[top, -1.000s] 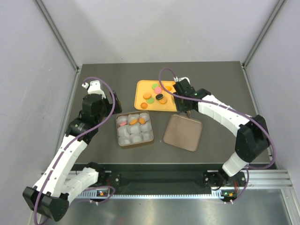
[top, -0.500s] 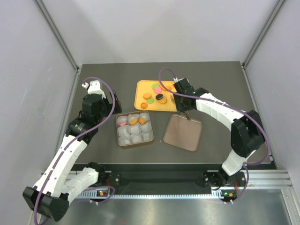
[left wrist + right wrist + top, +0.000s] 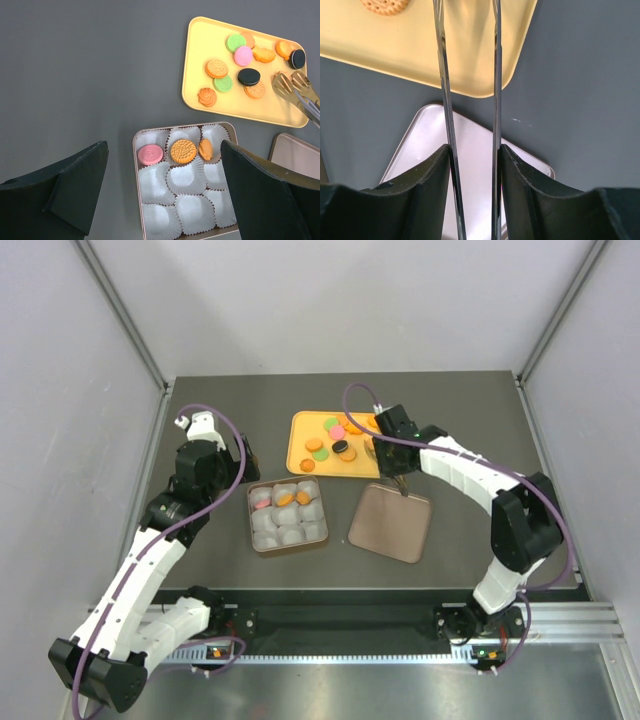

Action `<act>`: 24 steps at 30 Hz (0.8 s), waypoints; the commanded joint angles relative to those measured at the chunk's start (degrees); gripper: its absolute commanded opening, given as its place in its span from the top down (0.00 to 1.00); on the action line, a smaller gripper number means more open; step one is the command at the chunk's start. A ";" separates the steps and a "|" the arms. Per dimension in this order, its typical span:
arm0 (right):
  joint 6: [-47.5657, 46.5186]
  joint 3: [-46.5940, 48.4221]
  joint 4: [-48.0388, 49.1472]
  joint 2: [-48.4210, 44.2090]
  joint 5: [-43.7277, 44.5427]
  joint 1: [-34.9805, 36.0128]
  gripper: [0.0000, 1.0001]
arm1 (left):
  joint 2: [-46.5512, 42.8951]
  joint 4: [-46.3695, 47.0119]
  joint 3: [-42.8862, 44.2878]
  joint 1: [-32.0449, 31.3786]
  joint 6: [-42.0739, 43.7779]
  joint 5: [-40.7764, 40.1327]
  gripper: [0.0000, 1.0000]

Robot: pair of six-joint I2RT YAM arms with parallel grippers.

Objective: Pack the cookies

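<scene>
right pincer point(image 3: 472, 170) has edged slightly right, clamped on tongs point(image 3: 295, 90) reaching over the yellow tray point(image 3: 195, 60). cookies point(image 3: 248, 76) lie mostly on that tray, three in the tin point(image 3: 136, 190); left pincer point(image 3: 162, 165) hangs open above it.

Right wrist view: tongs point(image 3: 443, 100) run off top edge, tips unseen; one orange cookie point(image 3: 385, 5) cropped there. Left wrist view: tin point(image 3: 135, 175) near right corner hidden behind left gripper point(image 3: 163, 150); lid point(image 3: 300, 155) cut by right edge.
</scene>
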 commanded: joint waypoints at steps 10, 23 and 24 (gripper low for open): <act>-1.16 3.94 1.84 1.82 -0.82 -1.43 0.55 | 0.15 2.87 -0.32 0.39 0.33 -0.20 0.01; -1.87 3.15 2.02 -0.98 -3.37 -3.80 0.64 | 0.06 2.96 -0.32 0.48 0.25 0.42 0.01; -1.87 2.98 2.02 -1.78 -3.81 -3.80 0.64 | 0.15 3.05 -0.32 0.48 0.25 0.51 0.01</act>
